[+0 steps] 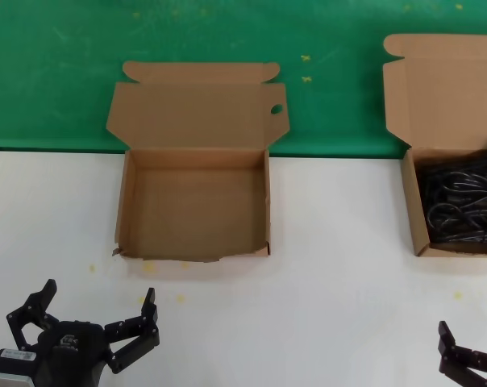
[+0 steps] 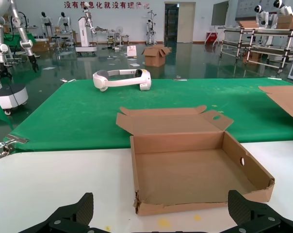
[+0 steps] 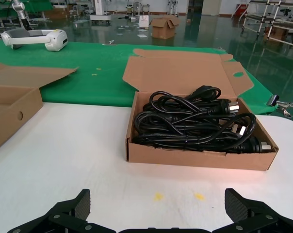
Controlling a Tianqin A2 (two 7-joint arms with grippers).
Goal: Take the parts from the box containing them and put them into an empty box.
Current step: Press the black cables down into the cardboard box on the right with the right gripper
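White tabletop (image 1: 340,242): cables (image 3: 195,121) lie beyond the right jaws (image 3: 156,213), both jaws spread.

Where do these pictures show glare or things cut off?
Left wrist view: the shiny hall floor mirrors light behind the empty box. Right wrist view: the cables look sharp. Head view: the frame edge crops the full box and right gripper.

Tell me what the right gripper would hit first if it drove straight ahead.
Probably the front wall of the brown cardboard box filled with black cables; the open right gripper faces it across bare white tabletop.
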